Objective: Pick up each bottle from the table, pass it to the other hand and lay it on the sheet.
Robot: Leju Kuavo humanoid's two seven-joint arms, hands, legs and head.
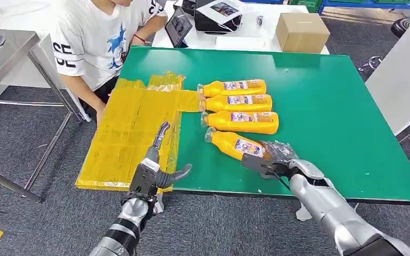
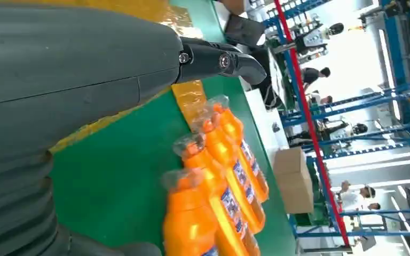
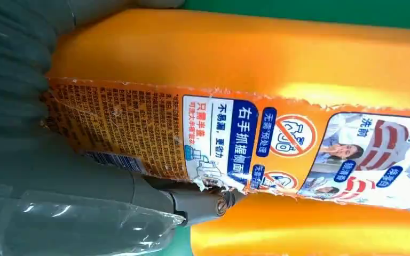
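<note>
Several orange bottles lie side by side on the green table [image 1: 325, 112], caps toward the yellow sheet [image 1: 123, 133]. My right hand [image 1: 278, 156] grips the base end of the nearest bottle [image 1: 235, 144], which still lies slanted on the table. The right wrist view shows that bottle's torn label [image 3: 229, 138] between my thumb and a dark finger [image 3: 192, 202]. My left hand [image 1: 156, 165] hovers open over the sheet's near right edge, fingers stretched forward. In the left wrist view its fingers [image 2: 219, 61] point past the row of bottles [image 2: 213, 176].
A person in a white T-shirt [image 1: 96, 42] sits at the table's far left corner, one hand [image 1: 100, 113] beside the sheet. A cardboard box [image 1: 301, 32] and a tablet [image 1: 177, 26] stand behind the table. A metal table [image 1: 5, 48] is at the left.
</note>
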